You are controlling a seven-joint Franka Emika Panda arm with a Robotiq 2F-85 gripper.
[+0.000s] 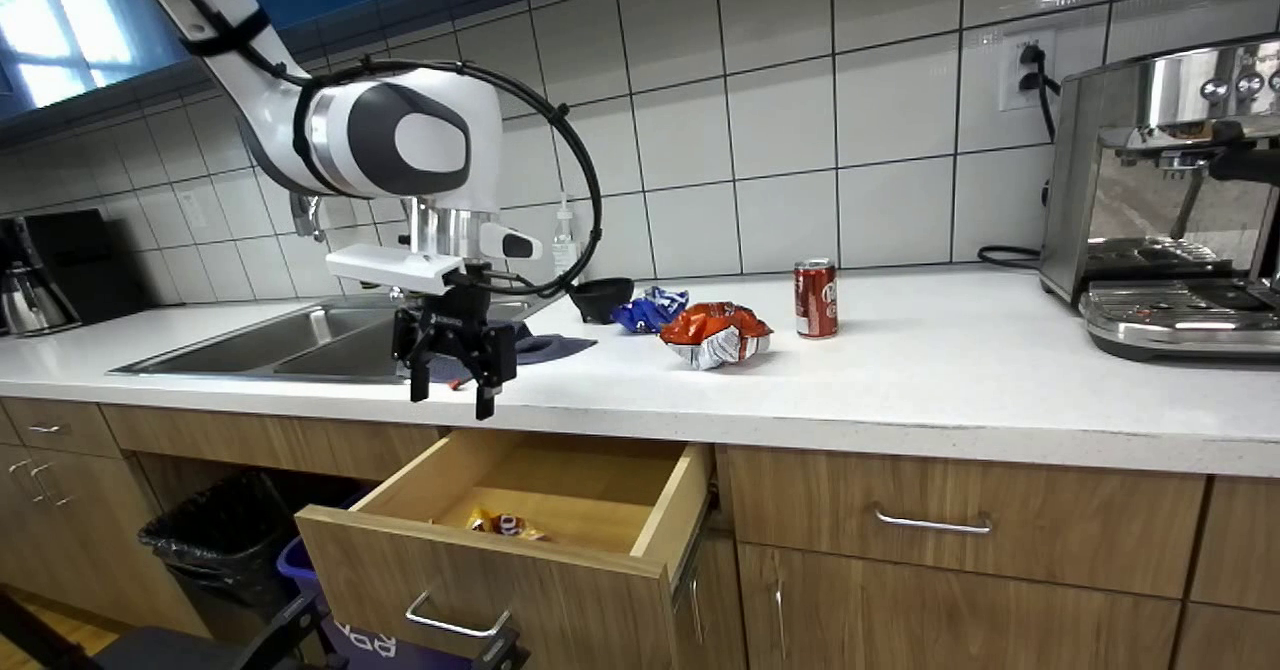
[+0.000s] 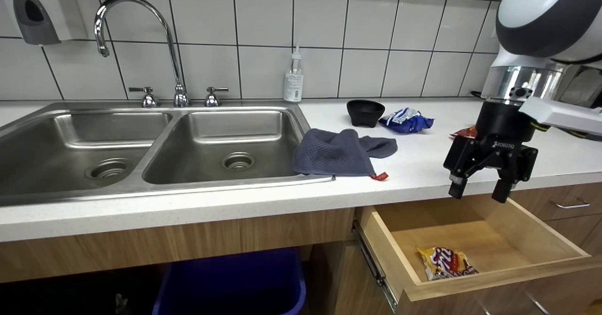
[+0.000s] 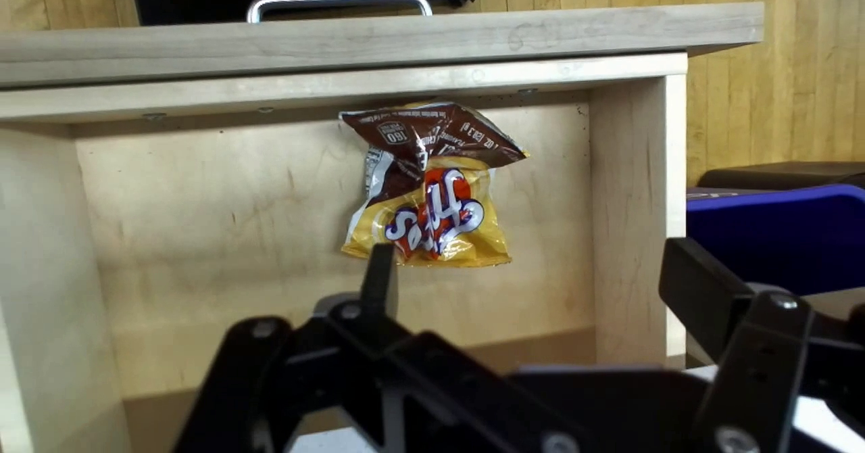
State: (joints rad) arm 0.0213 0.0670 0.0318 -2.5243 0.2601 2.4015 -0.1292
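Observation:
My gripper (image 1: 452, 393) points downward with its fingers apart and nothing between them. It is in the air near the counter's front edge, above the pulled-out wooden drawer (image 1: 510, 548). The gripper also shows in an exterior view (image 2: 479, 192) and in the wrist view (image 3: 530, 264). A yellow and brown snack bag (image 3: 432, 196) lies in the drawer near its front panel, below the gripper and apart from it. The bag also shows in both exterior views (image 1: 505, 524) (image 2: 444, 263). In the wrist view one fingertip overlaps the bag's lower edge.
On the counter (image 1: 950, 380) are an orange bag (image 1: 715, 335), a blue bag (image 2: 407, 120), a red can (image 1: 816, 298), a black bowl (image 2: 365, 113), a dark cloth (image 2: 334, 153) and a coffee machine (image 1: 1075, 180). A sink (image 2: 160, 150) adjoins. A blue bin (image 2: 235, 282) stands below.

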